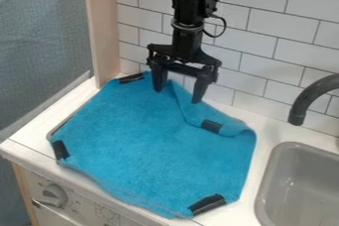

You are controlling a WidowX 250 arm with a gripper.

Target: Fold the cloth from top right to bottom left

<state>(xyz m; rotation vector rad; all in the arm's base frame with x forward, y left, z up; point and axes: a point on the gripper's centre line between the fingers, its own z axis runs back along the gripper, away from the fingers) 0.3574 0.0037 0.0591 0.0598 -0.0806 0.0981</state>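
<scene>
My gripper (179,88) hangs over the back edge of the cloth, pointing down, its two fingers spread apart with nothing between them. The blue cloth (145,136) lies over the counter left of the sink, with black patches at its corners. At the back right, its corner is turned over inward in a small fold (222,121), with a black patch (212,126) on top. Other black patches sit at the back left, the left and the front right, where the cloth lies mostly flat.
A grey sink (298,185) is set into the counter (265,136) at the right, with a dark faucet (311,98) above it. A tiled wall (265,27) stands behind, and a wooden post (102,27) rises at the back left. A knob (53,196) is on the front panel.
</scene>
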